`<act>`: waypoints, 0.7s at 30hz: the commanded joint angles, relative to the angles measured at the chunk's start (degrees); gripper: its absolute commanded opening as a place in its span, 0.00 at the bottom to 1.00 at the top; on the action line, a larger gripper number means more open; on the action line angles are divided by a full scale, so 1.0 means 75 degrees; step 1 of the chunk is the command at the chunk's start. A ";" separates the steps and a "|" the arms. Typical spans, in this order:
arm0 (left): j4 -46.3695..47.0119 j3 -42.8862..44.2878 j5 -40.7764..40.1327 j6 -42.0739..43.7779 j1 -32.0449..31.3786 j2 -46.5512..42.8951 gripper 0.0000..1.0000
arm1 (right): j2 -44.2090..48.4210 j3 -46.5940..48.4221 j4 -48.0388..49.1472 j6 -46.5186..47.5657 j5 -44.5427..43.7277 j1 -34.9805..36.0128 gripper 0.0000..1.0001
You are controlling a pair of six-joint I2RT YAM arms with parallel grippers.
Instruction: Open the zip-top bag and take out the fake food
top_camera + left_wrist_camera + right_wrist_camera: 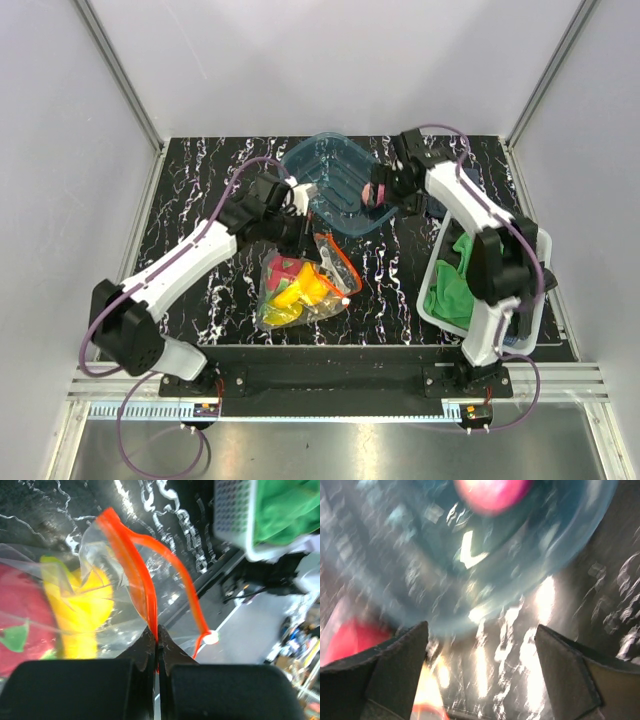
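Observation:
The zip-top bag (300,290) lies in the middle of the table, clear, with an orange zip strip (135,565) that gapes open. My left gripper (157,632) is shut on that strip and holds the bag's edge up; in the top view this gripper (306,243) is at the bag's far end. Fake food shows inside the bag: a yellow banana (82,605) and a red fruit (20,615). A pink ball (492,492) rests in the teal tray (420,570). Over the tray's right edge my right gripper (480,650) stands open with nothing between its fingers.
The teal tray (330,165) sits at the back centre of the table. At the right edge stands a white basket (540,250) with a green cloth (455,280) in it. Grey walls close off the table on three sides.

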State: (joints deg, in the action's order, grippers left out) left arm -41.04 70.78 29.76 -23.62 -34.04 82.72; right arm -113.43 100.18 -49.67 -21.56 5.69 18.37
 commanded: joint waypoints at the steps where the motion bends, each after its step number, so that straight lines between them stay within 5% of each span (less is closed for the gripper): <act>1: 0.1063 -0.0297 0.0017 -0.1034 0.0004 -0.0739 0.00 | 0.2659 -0.1963 0.1216 -0.0406 0.1279 0.0444 0.91; 6: 0.1228 -0.0157 -0.0031 -0.1689 0.0004 -0.0868 0.00 | 0.3720 -0.3407 0.1806 -0.0874 0.2497 0.1112 0.82; 8: 0.1334 -0.0098 -0.0030 -0.1784 -0.0066 -0.0904 0.00 | 0.3920 -0.3920 0.2074 -0.1459 0.3081 0.1381 0.70; 14: 0.1475 -0.0028 -0.0125 -0.2193 -0.0078 -0.0904 0.00 | 0.4413 -0.5586 0.4277 -0.3217 0.3506 0.1863 0.59; 21: 0.1720 -0.0086 -0.0101 -0.2557 -0.0125 -0.0916 0.00 | 0.3828 -0.5670 0.5073 -0.3558 0.3764 0.1956 0.49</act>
State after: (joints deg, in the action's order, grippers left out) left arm -33.34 68.82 28.64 -39.68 -34.61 78.04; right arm -82.91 57.34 -21.67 -43.88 30.41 32.27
